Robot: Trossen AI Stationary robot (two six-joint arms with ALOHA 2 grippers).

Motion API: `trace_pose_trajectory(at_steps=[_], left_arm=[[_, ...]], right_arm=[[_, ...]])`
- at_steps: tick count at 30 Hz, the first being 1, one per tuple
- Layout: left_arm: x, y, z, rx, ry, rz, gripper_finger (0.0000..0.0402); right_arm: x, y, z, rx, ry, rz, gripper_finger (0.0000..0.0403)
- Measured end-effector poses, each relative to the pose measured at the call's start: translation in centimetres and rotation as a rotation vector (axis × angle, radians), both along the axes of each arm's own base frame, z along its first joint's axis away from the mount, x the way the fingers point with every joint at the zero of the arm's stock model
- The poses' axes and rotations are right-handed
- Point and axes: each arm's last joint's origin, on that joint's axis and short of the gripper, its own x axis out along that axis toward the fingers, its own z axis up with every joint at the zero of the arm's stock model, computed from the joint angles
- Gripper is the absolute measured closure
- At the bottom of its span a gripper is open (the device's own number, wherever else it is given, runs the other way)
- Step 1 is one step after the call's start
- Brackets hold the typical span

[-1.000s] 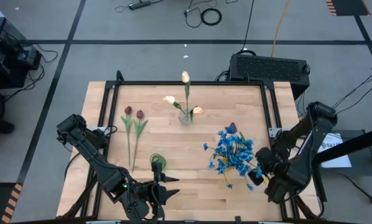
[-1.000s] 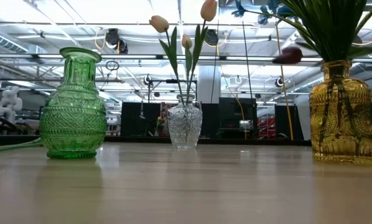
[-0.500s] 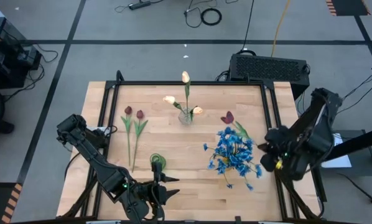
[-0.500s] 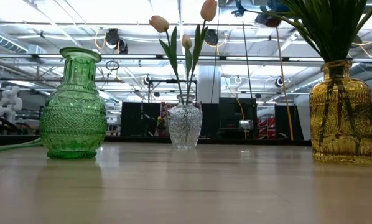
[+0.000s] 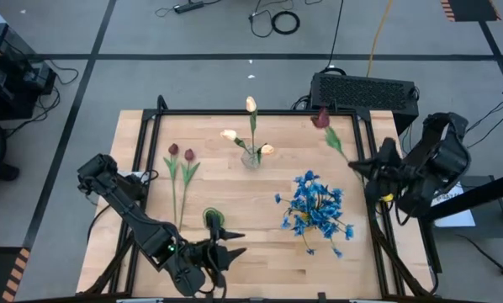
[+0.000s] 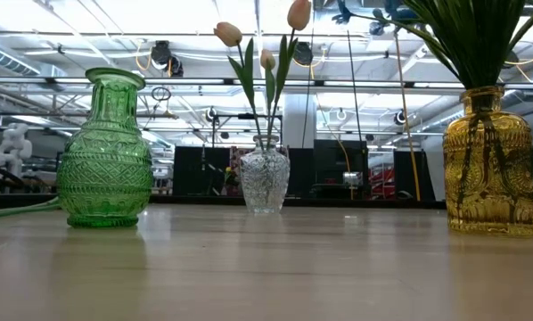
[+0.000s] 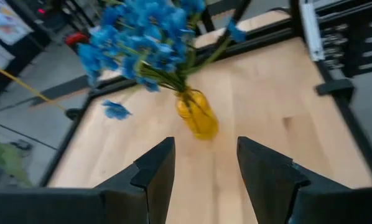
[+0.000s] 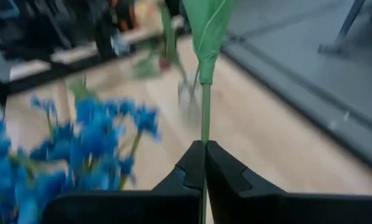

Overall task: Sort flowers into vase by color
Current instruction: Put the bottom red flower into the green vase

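In the high view my right gripper (image 5: pixel 358 171) is raised over the table's right edge, shut on a dark red tulip (image 5: pixel 320 119). Blue flowers (image 5: pixel 315 206) stand in a yellow vase (image 6: pixel 487 160). Cream-peach tulips (image 5: pixel 251 126) stand in a clear vase (image 6: pixel 265 178). Two more dark red tulips (image 5: pixel 181 168) lie flat on the table's left part. A green vase (image 5: pixel 212 219) stands near the front edge. My left gripper (image 5: pixel 228 251) is open, raised near the green vase, and in its wrist view faces the yellow vase (image 7: pixel 197 117). My right gripper pinches the dark red tulip's green stem (image 8: pixel 204 127) between its two shut fingers, which lie across the stem. The tulip is lifted clear of the table. From the fingers it slants away toward the far edge, with a leaf (image 8: pixel 208 28) and the bloom beyond.
A black frame rail (image 5: pixel 251 112) runs around the wooden tabletop. A black box (image 5: pixel 365 91) sits behind the far right corner. There is bare wood between the green vase and the blue flowers, and along the front edge.
My right gripper has risen and swung from beside the blue bunch toward the table's far right, still shut. The dark red tulip has come up out of the blue flowers, is lifted clear, and has left the low view. My left gripper has shifted slightly.
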Motion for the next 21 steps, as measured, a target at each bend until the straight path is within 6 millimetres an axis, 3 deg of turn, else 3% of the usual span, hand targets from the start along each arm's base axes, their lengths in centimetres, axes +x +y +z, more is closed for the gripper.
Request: trace_pose_trajectory(at_steps=[6,12,16,21], left_arm=[[1.0,1.0,0.3,0.049,-0.032,0.045,0.0222],[2.1,2.2,1.3,0.111,-0.138,0.187,0.0222],[2.5,3.1,3.3,0.083,-0.241,0.228,0.0222],[1.9,3.7,6.6,-0.006,-0.382,0.193,0.0222]], right_arm=[[0.1,-0.3,2.7,-0.14,-0.204,-0.029,0.0403],[1.7,1.6,5.7,-0.24,-0.362,-0.037,0.0403],[3.2,3.6,8.1,-0.271,-0.414,0.008,0.0403],[5.1,6.0,10.6,-0.303,-0.535,0.19,0.0403]])
